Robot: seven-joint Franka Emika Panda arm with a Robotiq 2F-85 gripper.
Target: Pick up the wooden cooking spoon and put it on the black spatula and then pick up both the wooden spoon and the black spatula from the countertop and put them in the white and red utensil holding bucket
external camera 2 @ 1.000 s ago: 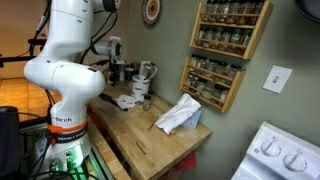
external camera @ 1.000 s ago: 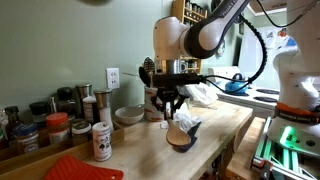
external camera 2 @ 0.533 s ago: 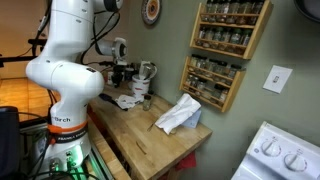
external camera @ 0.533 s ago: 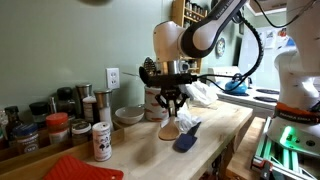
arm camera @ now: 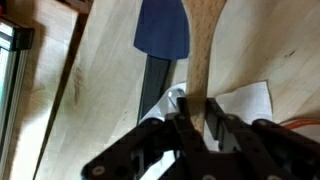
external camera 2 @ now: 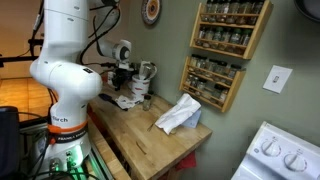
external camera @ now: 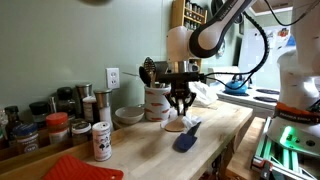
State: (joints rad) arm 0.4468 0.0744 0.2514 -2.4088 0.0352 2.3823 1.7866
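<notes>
On the countertop point(external camera: 140, 150), just in front of the white and red bucket point(external camera: 157, 102), the black spatula point(external camera: 187, 138) is lying flat. Your gripper point(external camera: 180, 103) is clenching the handle of the wooden spoon point(external camera: 175, 124), with the bowl hanging low, close to the spatula. In the wrist view the spoon is running beside the spatula, not over it. If you are letting go here, the spoon is probably landing on the wood or rolling off the narrow handle. If you are lowering carelessly, the bowl is risking to push the spatula away.
</notes>
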